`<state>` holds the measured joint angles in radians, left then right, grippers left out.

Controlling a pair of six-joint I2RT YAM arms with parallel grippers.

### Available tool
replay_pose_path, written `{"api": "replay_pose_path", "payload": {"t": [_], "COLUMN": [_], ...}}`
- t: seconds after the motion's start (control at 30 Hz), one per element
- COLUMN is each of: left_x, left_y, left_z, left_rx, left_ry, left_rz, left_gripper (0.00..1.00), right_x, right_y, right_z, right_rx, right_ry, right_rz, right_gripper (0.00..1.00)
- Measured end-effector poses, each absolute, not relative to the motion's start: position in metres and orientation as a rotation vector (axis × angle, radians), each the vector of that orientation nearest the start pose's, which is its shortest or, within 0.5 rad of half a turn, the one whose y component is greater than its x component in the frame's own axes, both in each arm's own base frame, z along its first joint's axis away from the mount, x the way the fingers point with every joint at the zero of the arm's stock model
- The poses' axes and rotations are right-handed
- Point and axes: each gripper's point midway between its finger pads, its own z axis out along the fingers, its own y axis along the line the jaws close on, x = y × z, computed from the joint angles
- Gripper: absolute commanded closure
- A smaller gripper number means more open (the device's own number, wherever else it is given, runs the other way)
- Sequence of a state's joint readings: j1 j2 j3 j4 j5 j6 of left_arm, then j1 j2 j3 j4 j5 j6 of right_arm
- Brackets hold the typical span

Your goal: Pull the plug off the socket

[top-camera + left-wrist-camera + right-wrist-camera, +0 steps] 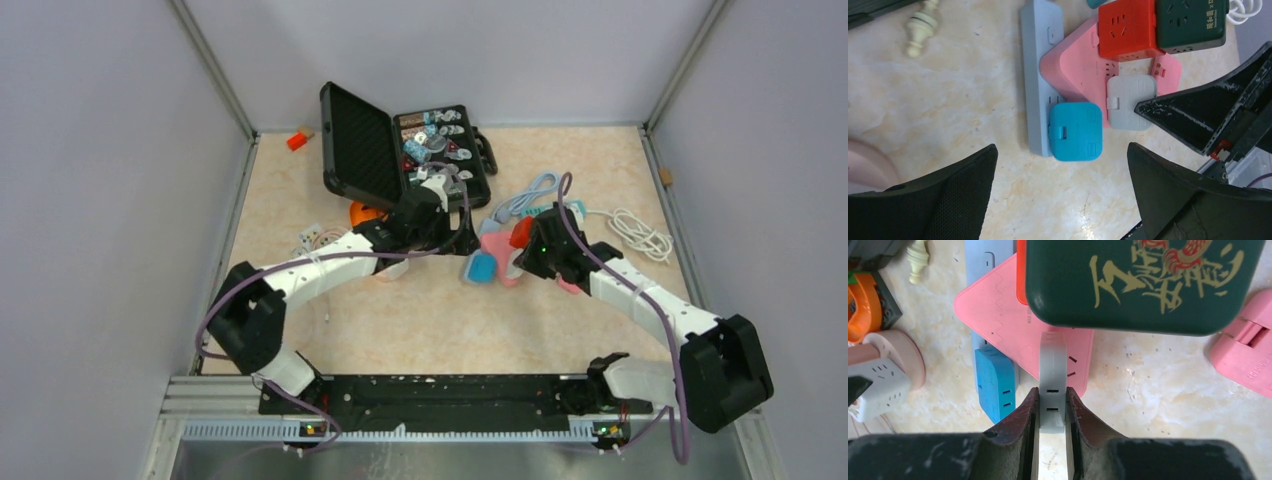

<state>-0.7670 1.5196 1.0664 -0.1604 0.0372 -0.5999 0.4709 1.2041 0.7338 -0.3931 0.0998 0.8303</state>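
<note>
A pale grey plug [1053, 365] stands in the pink triangular socket [998, 310]. My right gripper [1053, 394] is shut on the plug's near end, a finger pressed on each side. A blue plug [994, 380] sits just left of it, in a grey power strip [1040, 60]. In the left wrist view the grey plug [1130, 100] and the blue plug [1075, 131] lie ahead of my left gripper [1062, 148]. That gripper is open wide and holds nothing. From above, the left gripper [462, 240] and the right gripper [520, 263] flank the pink socket [497, 245].
A red cube socket [1125, 27] and a dark green cube socket [1143, 285] sit on the pink socket's far part. An open black case [400, 150] stands at the back. A white cable [640, 235] lies to the right, and a loose pink adapter [1243, 355] is nearby.
</note>
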Motion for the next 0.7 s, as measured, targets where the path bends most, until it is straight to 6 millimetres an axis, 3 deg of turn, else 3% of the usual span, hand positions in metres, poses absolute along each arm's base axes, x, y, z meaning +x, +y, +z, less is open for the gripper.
{"api": "replay_pose_path", "payload": {"t": [0.13,0.27,0.33,0.5,0.7], "left_x": [0.299,0.304,0.306,0.311,0.314], "left_y": [-0.344,-0.356,-0.361,-0.366,-0.371], "left_z": [0.142,0.126,0.117,0.095,0.072], "left_rx": [0.223,0.205,0.194,0.177,0.180], "left_ry": [2.348,2.401,2.426,2.475,2.524], "left_rz": [-0.834,-0.851,-0.849,-0.831,-0.808], "left_gripper": [0.01,0.01,0.01,0.01,0.01], "right_x": [0.266,0.266,0.267,0.273,0.278], "right_y": [0.152,0.152,0.153,0.156,0.160], "right_z": [0.092,0.090,0.090,0.092,0.090], "right_rx": [0.457,0.450,0.449,0.444,0.444], "right_ry": [2.456,2.451,2.447,2.412,2.406], "right_rz": [0.448,0.454,0.464,0.489,0.498], "right_gripper": [0.89,0.54,0.43,0.41,0.48]}}
